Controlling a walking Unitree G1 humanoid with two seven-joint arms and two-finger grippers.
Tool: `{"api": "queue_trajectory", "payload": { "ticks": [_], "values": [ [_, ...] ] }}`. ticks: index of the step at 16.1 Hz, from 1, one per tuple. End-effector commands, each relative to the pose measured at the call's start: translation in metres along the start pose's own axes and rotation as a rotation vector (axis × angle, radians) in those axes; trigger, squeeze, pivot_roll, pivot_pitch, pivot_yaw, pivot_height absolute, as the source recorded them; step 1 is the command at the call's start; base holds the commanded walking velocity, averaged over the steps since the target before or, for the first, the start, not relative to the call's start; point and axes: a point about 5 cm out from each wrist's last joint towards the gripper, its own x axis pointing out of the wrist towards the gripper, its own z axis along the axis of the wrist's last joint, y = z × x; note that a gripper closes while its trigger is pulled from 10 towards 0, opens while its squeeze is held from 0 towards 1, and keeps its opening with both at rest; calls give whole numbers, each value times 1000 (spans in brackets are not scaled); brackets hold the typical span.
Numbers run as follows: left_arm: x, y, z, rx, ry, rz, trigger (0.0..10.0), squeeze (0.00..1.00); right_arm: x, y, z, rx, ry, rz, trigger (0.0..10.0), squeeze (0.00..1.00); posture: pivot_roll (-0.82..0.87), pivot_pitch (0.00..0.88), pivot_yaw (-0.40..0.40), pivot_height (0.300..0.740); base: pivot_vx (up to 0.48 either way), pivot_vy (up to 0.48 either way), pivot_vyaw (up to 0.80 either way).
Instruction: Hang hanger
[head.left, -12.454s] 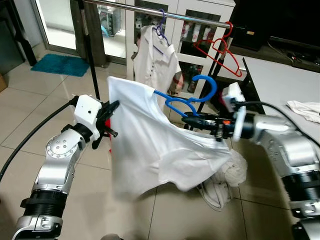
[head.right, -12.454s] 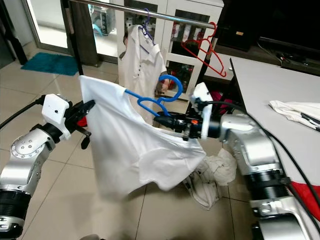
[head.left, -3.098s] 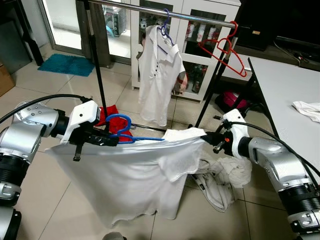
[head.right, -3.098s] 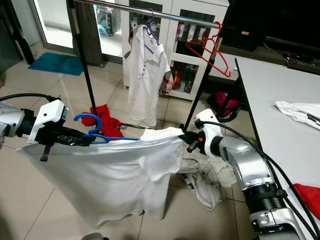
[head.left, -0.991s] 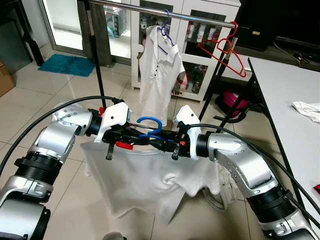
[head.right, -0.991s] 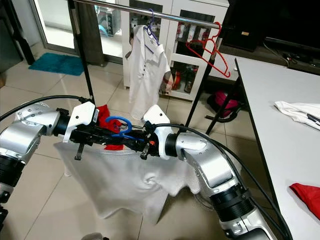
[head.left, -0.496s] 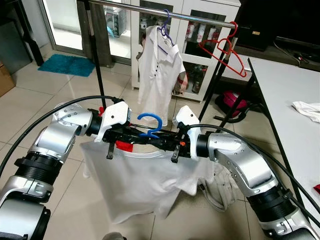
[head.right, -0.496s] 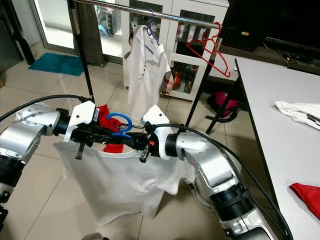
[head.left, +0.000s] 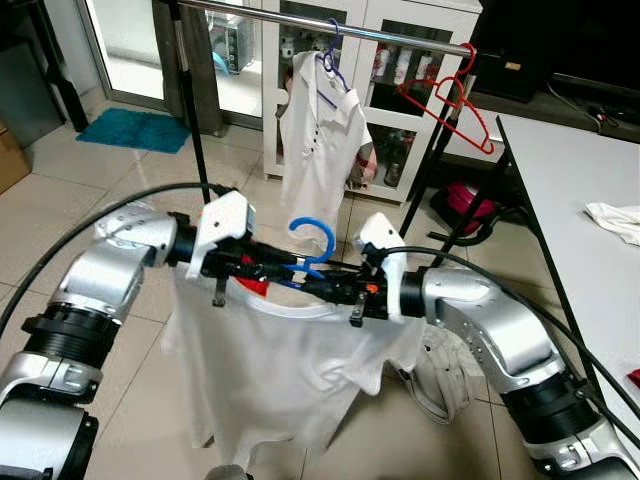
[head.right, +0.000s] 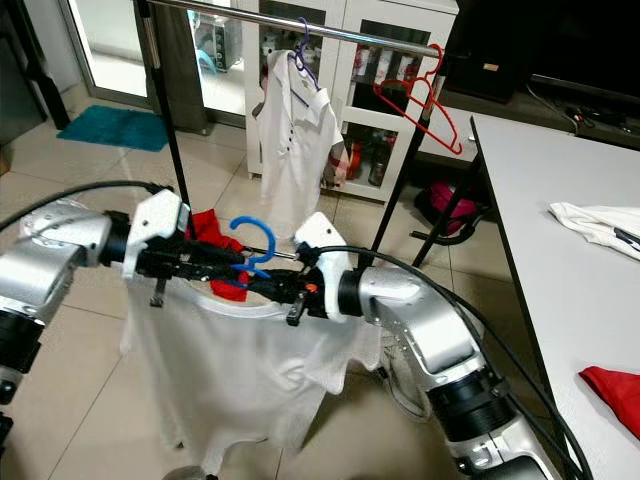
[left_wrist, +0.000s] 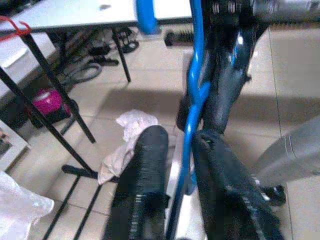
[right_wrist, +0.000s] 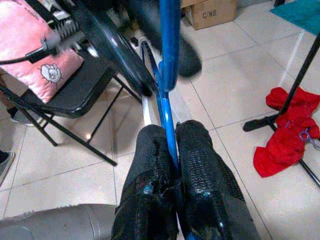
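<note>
Right tool clamps blue plastic hanger (head.left: 312, 243) carrying white T-shirt (head.left: 270, 370), below metal rail (head.left: 330, 22).

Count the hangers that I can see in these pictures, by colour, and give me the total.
Blue hanger, carrying the white T-shirt, held by the right gripper: 1
Purple hanger, on the rail with a white shirt: 1
Red hanger, bare, on the rail: 1
Total: 3
</note>
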Motion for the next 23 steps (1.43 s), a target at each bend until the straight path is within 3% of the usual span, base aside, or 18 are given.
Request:
{"api": "queue_trajectory", "payload": {
  "ticks": [1,8,10,11,14,17,21,22,23],
  "values": [
    [-4,2,8,19,-29,18,10000,1000,-7,-1,-3,8,2,-8,0,0,-35,0,-65,740,0,0,0],
    [-12,-2,7,-38,-129,103,10000,1000,-19,0,-23,-6,28,-85,0,0,-32,0,-64,740,0,0,0],
    [-21,-7,0,-109,-198,244,10000,1000,-20,-5,-29,12,-37,-212,0,0,-32,0,-48,740,0,0,0],
    [-25,-11,-6,-147,-214,332,10000,1000,-22,-11,-32,64,-102,-306,0,0,-26,0,-52,740,0,0,0],
    [-16,-21,-28,-228,-177,621,10000,1000,-29,-24,-40,242,-315,-590,0,0,-2,0,-78,740,0,0,0],
    [-2,-35,-34,-342,-204,807,10000,1000,-35,-24,-48,368,-438,-797,0,0,2,0,-48,740,0,0,0],
    [1,-48,-37,-409,-228,988,10000,1000,-31,-16,-58,408,-444,-864,0,0,-12,0,-51,740,0,0,0],
    [4,-50,-38,-412,-217,1024,10000,835,-31,-16,-56,397,-458,-873,0,0,-11,0,-47,740,0,0,0],
    [7,-52,-41,-448,-174,1058,10000,0,-33,-19,-54,351,-443,-904,0,0,-13,0,-40,740,0,0,0]
  ]
}}
